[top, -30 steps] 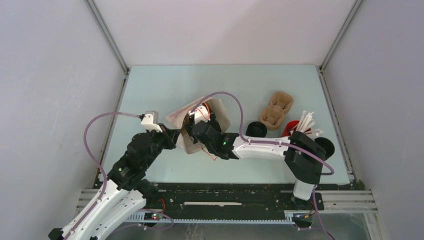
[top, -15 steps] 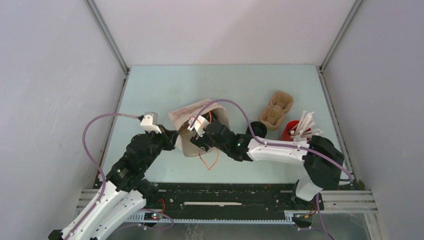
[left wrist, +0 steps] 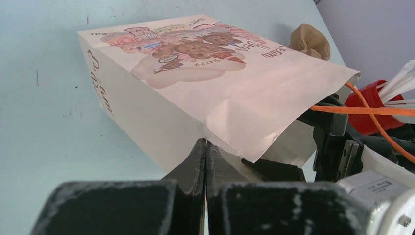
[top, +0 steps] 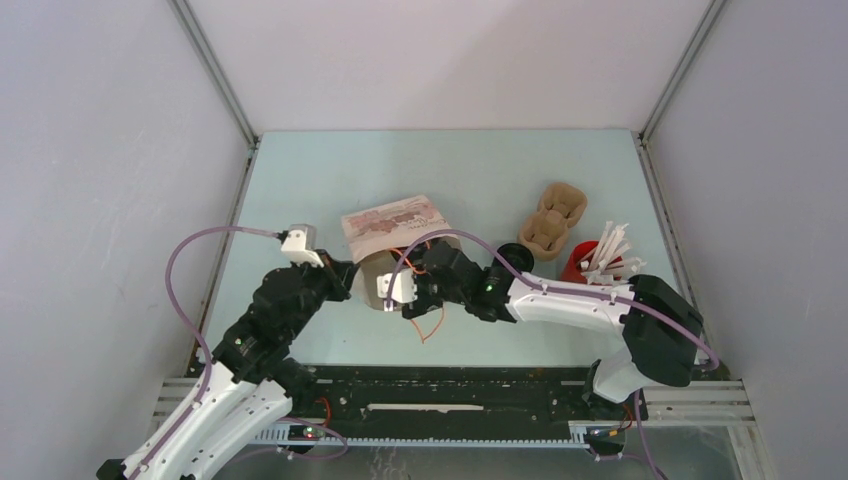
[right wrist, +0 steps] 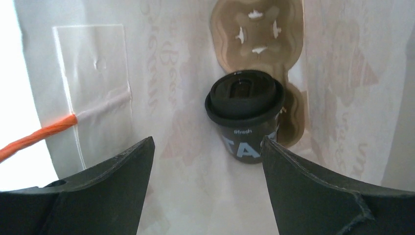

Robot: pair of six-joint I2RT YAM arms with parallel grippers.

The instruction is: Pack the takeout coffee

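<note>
Left gripper (left wrist: 205, 147) is pinched tight on the mouth edge of the bag (left wrist: 220, 88). The bag's print is cookies and loopy script, and "Happy" is about all I can read. Right gripper (right wrist: 205, 147) is in the bag's mouth, jaws wide, holding nothing. Only its camera sees inside: the black coffee (right wrist: 244, 100), with "fresh" and "TA" on its side, is deep in the bag in front of a brown carrier (right wrist: 257, 44).
</note>
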